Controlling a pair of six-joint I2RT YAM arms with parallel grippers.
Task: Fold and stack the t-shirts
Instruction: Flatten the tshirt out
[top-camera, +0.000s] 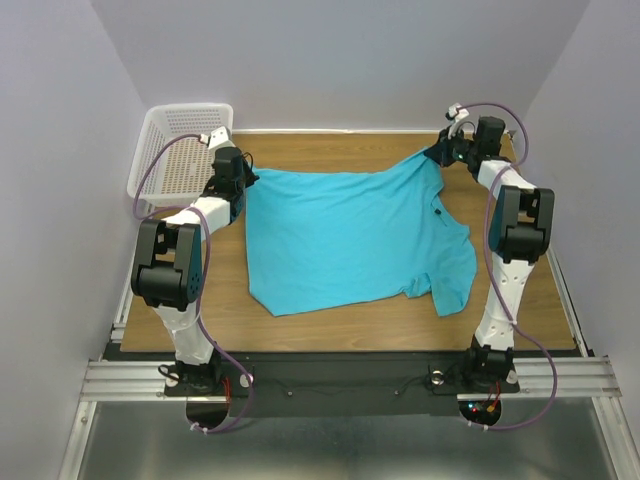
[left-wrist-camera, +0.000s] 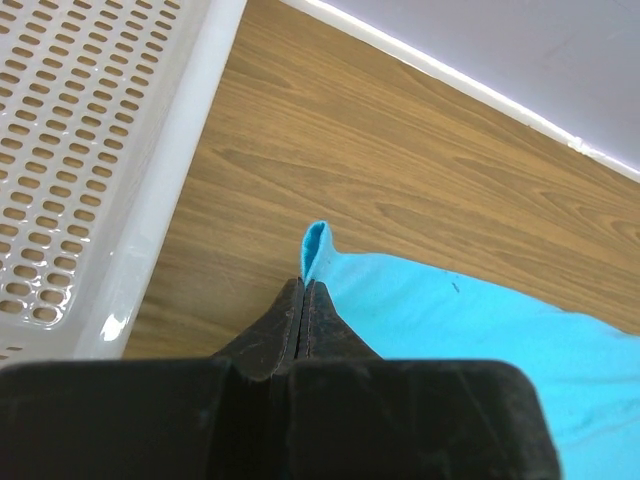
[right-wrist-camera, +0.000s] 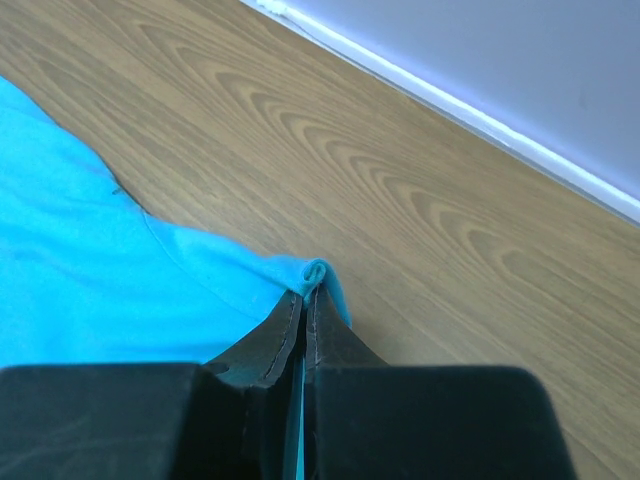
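Note:
The turquoise t-shirt (top-camera: 350, 235) lies spread on the wooden table, with a small dark mark near the neckline at the right. My left gripper (top-camera: 246, 178) is shut on the shirt's far left corner; in the left wrist view the jaws (left-wrist-camera: 303, 285) pinch a small cloth tip (left-wrist-camera: 316, 245). My right gripper (top-camera: 440, 152) is shut on the far right corner; in the right wrist view the jaws (right-wrist-camera: 305, 298) hold a rolled cloth edge (right-wrist-camera: 316, 272). The cloth between both grippers looks stretched along the far edge.
A white mesh basket (top-camera: 180, 150) stands at the back left, right beside my left gripper, and fills the left of the left wrist view (left-wrist-camera: 90, 150). The back wall runs just behind both grippers. Bare wooden table (top-camera: 350, 325) shows in front of the shirt.

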